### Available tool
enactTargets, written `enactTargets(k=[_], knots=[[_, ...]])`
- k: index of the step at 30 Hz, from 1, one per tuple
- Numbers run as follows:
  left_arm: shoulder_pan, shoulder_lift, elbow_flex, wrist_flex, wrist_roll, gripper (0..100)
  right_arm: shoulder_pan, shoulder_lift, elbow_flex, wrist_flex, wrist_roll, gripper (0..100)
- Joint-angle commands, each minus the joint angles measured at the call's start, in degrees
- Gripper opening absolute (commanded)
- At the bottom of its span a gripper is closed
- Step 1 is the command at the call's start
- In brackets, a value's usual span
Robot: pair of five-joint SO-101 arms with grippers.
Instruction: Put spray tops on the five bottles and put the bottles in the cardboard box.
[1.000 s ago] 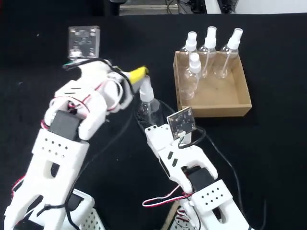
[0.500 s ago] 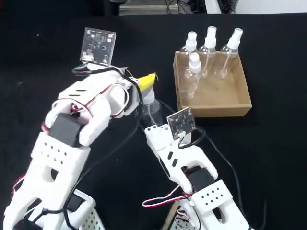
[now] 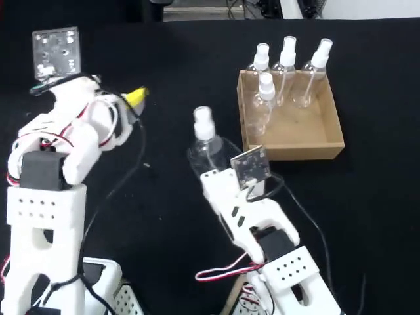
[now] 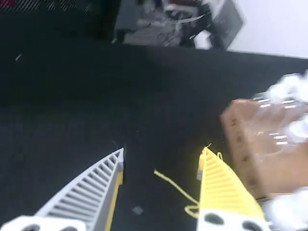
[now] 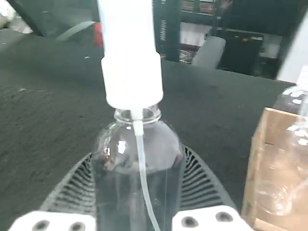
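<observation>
Right gripper [image 5: 138, 159] is clamped on the lower body of the fifth bottle [image 3: 209, 149], one ribbed finger on each side, holding it upright with its long axis vertical and its neck rising straight above the jaws. From this gripper the cardboard box [image 3: 292, 154] lies near, off to its right and a little ahead, with its near wall between the held bottle and the open floor inside. The right arm is plainly the nearer one for the drop. The left gripper [image 4: 161, 159] hangs well apart on the far left side, jaws spread and holding nothing. The bottle is clear and round-shouldered, with a thin dip tube running down its middle. Its white spray top [image 5: 131, 62] sits on the neck, though the neck's rim shows beneath the collar, so it may not be fully seated. Four capped bottles [image 3: 287, 72] crowd the box's far side, leaving the nearer floor free.
</observation>
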Motion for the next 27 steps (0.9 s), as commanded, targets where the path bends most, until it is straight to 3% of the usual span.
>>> enactTargets(k=[1, 5, 10, 13, 19, 27], knots=[[-2.59, -1.05, 15.87, -8.79, -2.64, 24, 6.42, -1.63, -2.95, -1.67, 0.62, 1.0], [-2.15, -1.05, 32.22, -25.05, -3.16, 24, 12.92, -1.63, -3.82, -1.58, 0.62, 1.1], [-2.51, -1.05, 48.57, -46.24, 5.71, 24, 19.96, -1.63, -7.16, 0.7, 0.35, 1.1], [-2.42, -1.05, 54.99, -54.95, 7.12, 24, 24.18, -1.1, -9.63, -0.09, 0.18, 1.1], [-2.15, -0.53, 62.64, -65.49, 7.56, 24, 26.29, -0.48, -8.22, -7.56, 0.18, 1.1], [-2.15, -0.44, 65.45, -68.48, 7.65, 24, 29.71, 16.92, -13.49, -22.15, 0.18, 1.1]])
